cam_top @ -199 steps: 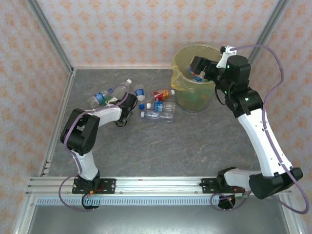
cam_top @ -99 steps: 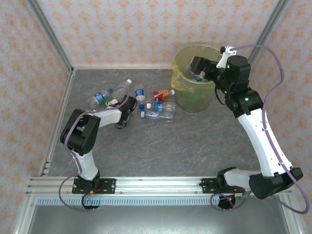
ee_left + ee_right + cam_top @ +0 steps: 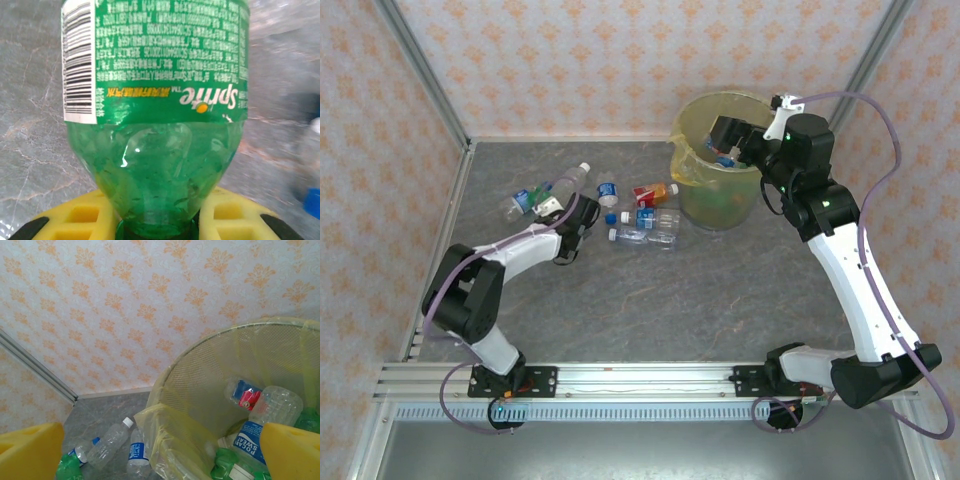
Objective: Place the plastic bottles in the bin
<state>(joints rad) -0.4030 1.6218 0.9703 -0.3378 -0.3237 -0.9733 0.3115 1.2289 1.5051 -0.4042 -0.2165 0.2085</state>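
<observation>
The left gripper (image 3: 157,226) was closed on the neck of a green bottle (image 3: 155,150). Its label (image 3: 160,55) read "Sprite" upside down beside a barcode (image 3: 79,65) and print too fine to read. The overhead view, where no brand was legible, placed that gripper at the near edge of a cluster of loose bottles (image 3: 648,232) lying on the grey table (image 3: 670,290), the bin (image 3: 715,195) just right of them. The right gripper (image 3: 160,455) hung over the bin, fingers spread wide and empty. Its camera looked inside, where a clear bottle (image 3: 272,410) read "POCARI SWEAT" beside a smaller bottle (image 3: 242,394) labelled blue and red.
</observation>
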